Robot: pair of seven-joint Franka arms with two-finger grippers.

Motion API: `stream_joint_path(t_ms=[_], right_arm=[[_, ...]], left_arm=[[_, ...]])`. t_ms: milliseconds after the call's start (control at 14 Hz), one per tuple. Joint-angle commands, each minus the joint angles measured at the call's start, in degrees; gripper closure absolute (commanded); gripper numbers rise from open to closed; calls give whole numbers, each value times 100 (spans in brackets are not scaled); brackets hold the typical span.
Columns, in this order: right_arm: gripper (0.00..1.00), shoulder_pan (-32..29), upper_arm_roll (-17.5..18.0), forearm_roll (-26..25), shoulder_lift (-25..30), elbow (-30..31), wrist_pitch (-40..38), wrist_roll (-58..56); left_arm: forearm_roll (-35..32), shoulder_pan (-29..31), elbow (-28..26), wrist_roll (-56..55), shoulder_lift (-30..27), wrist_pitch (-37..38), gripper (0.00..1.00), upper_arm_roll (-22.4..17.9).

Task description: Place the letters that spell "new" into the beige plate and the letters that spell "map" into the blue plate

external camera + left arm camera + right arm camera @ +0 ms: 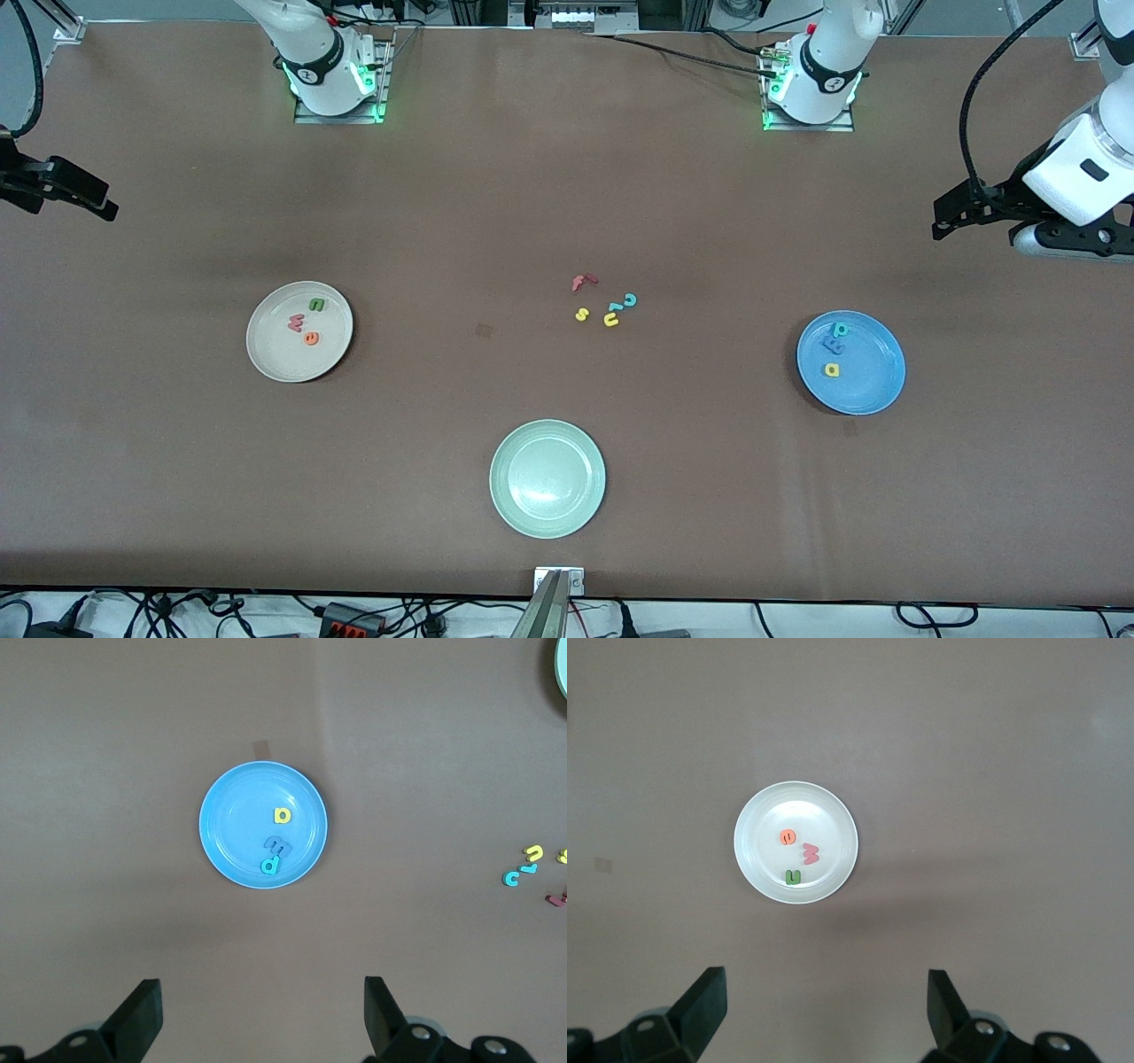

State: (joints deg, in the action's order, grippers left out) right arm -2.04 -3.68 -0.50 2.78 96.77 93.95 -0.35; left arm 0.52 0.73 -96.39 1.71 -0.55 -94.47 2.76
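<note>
The beige plate [270, 350] [833, 828] holds a green n [316, 304] [793, 876], a pinkish w [296, 323] [811, 853] and an orange e [311, 338] [788, 837]. In the blue plate [873, 372] [235, 815] lie a teal p [841, 330] [269, 865], a blue m [834, 346] [276, 847] and a yellow a [831, 369] [282, 815]. My left gripper [941, 226] [263, 1010] hangs open and empty high over the table's left-arm end. At the right-arm end my right gripper [106, 208] [827, 1005] is raised, open and empty.
A pale green plate [547, 478] sits empty near the front camera. Loose letters lie mid-table: a red f [582, 283], a yellow s [582, 314], a yellow u [611, 319] and a teal c [629, 300].
</note>
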Motion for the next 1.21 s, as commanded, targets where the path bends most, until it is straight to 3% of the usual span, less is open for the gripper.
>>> stream_joint_path(t_ms=[0, 1139], right_arm=[[0, 10, 25, -65, 73, 96, 79, -80], [0, 10, 17, -73, -50, 105, 185, -71]], left_arm=[[-52, -20, 85, 119, -24, 114, 0, -12], [-52, -21, 85, 110, -24, 114, 0, -4]])
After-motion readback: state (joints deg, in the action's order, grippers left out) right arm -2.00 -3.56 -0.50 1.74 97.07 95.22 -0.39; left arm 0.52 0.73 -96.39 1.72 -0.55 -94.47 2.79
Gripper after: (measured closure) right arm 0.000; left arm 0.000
